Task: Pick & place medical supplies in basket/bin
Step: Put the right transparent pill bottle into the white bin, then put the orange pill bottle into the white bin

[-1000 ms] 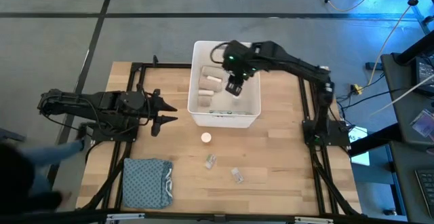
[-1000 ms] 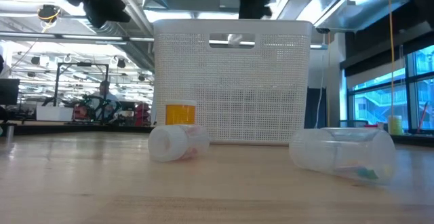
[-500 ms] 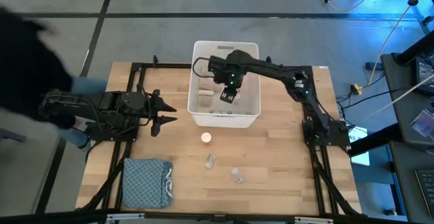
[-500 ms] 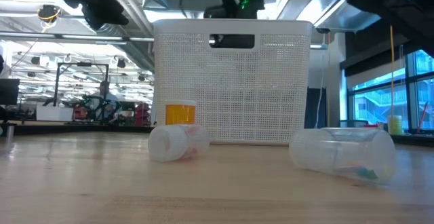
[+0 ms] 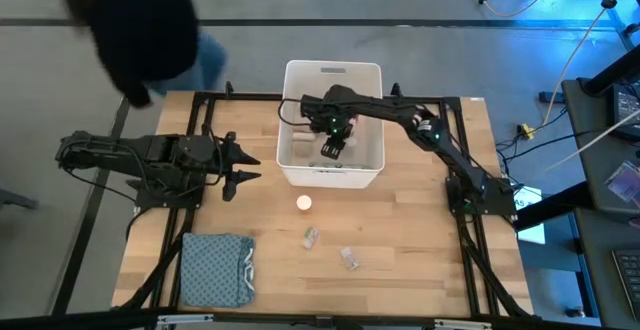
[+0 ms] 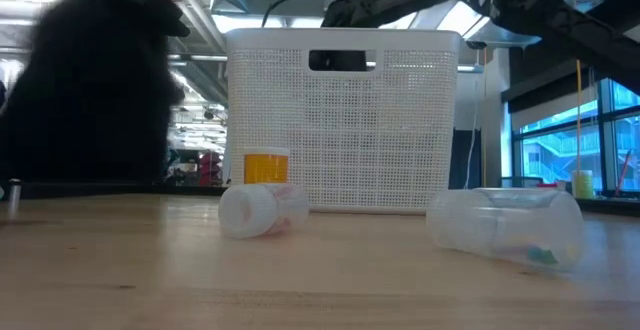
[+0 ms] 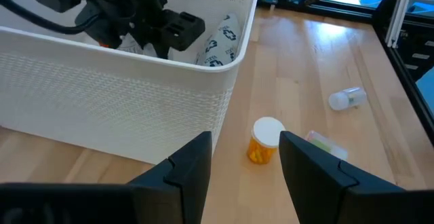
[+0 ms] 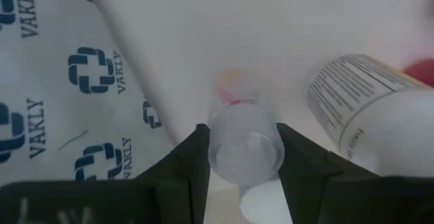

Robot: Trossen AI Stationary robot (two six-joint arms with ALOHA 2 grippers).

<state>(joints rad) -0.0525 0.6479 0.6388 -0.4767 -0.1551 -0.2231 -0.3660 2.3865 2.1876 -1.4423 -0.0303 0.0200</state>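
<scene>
Inside the white bin (image 5: 370, 160), low between its walls, my right gripper (image 8: 239, 157) is clamped on a clear vial (image 8: 244, 144), its two fingers pressed against the vial's sides. I hold it this deep, I judge, so that it lands among the supplies already there rather than dropping from the rim. Just beside it lie a white bottle (image 8: 366, 108) with a printed label and a white packet (image 8: 74, 81) with a blue logo; I can count no more from here.

Nearer than the bin, on the wooden table (image 5: 420, 230), three items wait: one orange pill bottle (image 7: 264, 140) with a white cap standing just in front of the bin's near wall, and two clear vials (image 5: 311, 237) (image 5: 349, 258) on their sides, a little nearer and to the right.

My left gripper (image 7: 244, 159) waits left of the bin, fingers apart and holding nothing, pointed at that orange bottle.

One folded blue-grey cloth (image 5: 215, 268) lies at the near left corner. One person (image 5: 135, 20) in dark clothes is passing the table's far left.
</scene>
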